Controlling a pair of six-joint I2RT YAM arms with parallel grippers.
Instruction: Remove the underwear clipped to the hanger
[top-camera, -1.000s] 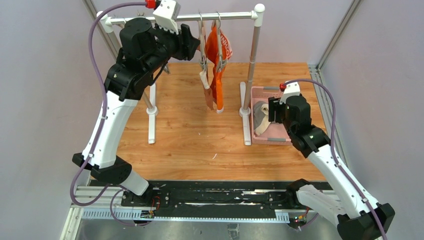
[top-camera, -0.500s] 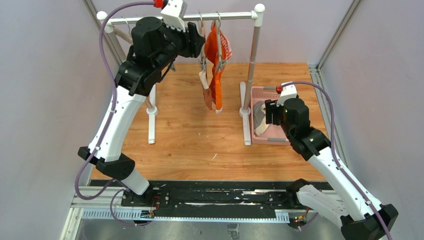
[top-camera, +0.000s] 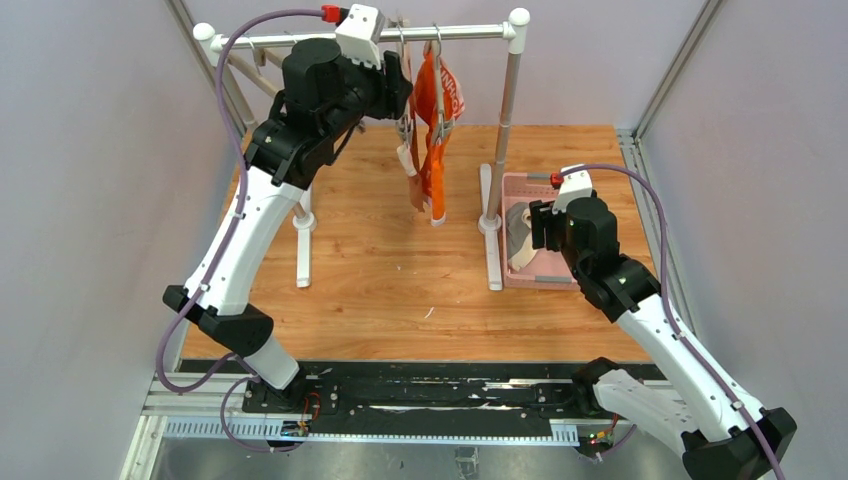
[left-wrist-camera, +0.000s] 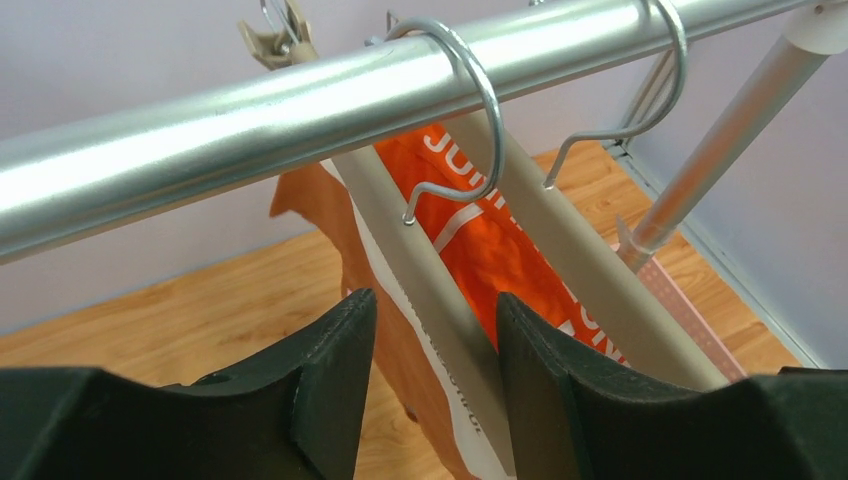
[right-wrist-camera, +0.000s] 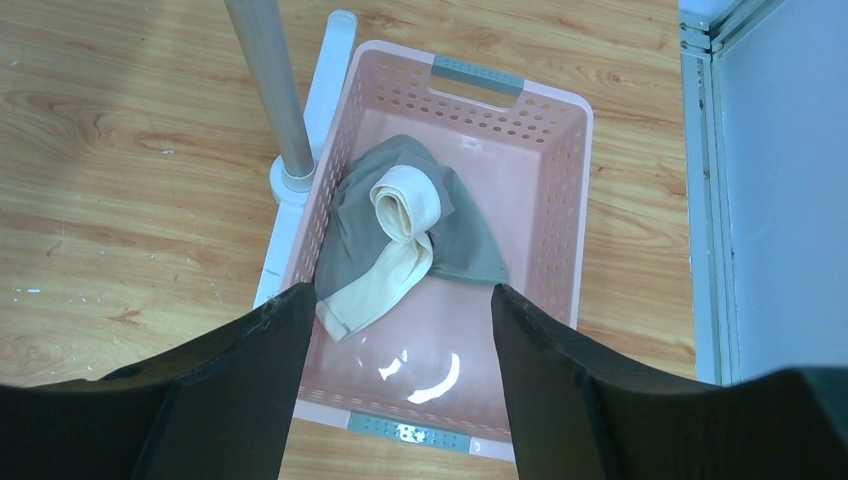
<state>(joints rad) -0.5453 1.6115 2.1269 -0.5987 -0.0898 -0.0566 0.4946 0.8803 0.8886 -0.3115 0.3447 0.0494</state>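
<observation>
Two briefs on hangers under the rail, third brief in the basket (beside the right post)

Left jaws apart below the metal rail, orange briefs between two hangers.

**Setting: a robotics laboratory test cell.** You are working inside a booth closed in by plain lilac-grey wall panels set in aluminium frame posts. Two white-and-black arms are bolted to a black mounting rail at the near edge of a wood-grain tabletop, and purple cables loop along them. The only household items before you are props on that bench: a small metal clothes rail hung with underwear, and a pink perforated basket.
</observation>
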